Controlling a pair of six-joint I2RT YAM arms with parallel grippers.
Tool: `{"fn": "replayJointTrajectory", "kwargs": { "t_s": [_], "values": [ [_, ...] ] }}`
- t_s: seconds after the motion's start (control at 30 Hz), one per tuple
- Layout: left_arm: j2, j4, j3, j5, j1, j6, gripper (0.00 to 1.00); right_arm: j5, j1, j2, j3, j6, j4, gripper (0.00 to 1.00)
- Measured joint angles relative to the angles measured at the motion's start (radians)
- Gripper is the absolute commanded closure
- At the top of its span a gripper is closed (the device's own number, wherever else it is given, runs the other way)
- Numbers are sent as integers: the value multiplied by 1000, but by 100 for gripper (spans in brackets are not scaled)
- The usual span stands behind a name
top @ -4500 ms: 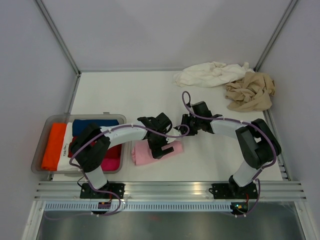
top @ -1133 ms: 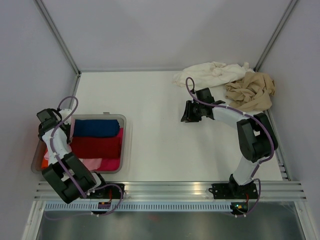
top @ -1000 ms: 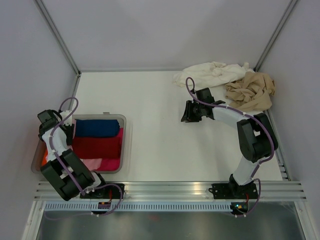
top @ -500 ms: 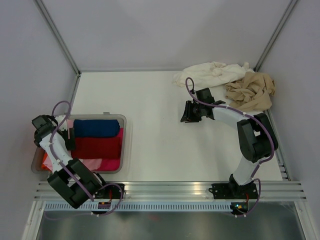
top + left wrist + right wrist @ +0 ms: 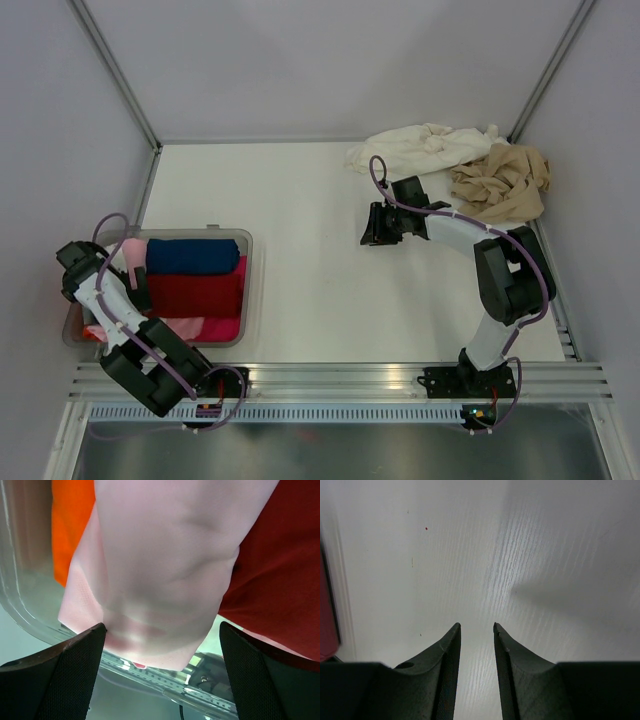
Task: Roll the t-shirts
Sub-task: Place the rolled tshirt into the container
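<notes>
The light pink t-shirt [image 5: 165, 565], rolled up, lies in the clear grey tray [image 5: 250, 290] at its far left [image 5: 130, 248]. My left gripper [image 5: 162, 630] hangs over it, also seen from above [image 5: 118, 270]. Its fingers are spread wide on either side of the roll's end and do not pinch it. The cream-white t-shirt [image 5: 425, 147] and the tan-beige t-shirt [image 5: 503, 183] lie crumpled at the back right. My right gripper [image 5: 372, 228] hovers low over the bare table. Its fingers [image 5: 447, 655] stand a narrow gap apart and hold nothing.
The tray also holds a blue roll [image 5: 192, 255], a red roll [image 5: 195, 293] and an orange roll [image 5: 70, 525]. The aluminium rail [image 5: 340, 380] runs along the near edge. Grey walls close in the sides and back.
The pink roll went from the table's middle into the tray with my left arm. In the last second the left wrist swung further left and nearer. The right arm shifted slightly before that.
</notes>
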Motion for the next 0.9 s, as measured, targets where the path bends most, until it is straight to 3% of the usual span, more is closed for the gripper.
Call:
{"fn": "replayJointTrajectory", "kwargs": {
  "t_s": [0.23, 0.5, 0.9],
  "values": [
    [-3, 30, -105, -37, 34, -2, 18, -2, 0, 0, -17, -5, 13, 61],
    [-7, 32, -126, -45, 40, -40, 16, -2, 0, 0, -31, -8, 16, 61],
    [-72, -217, 232, 45, 43, -166, 16, -21, 0, 0, -31, -32, 11, 61]
  ]
}}
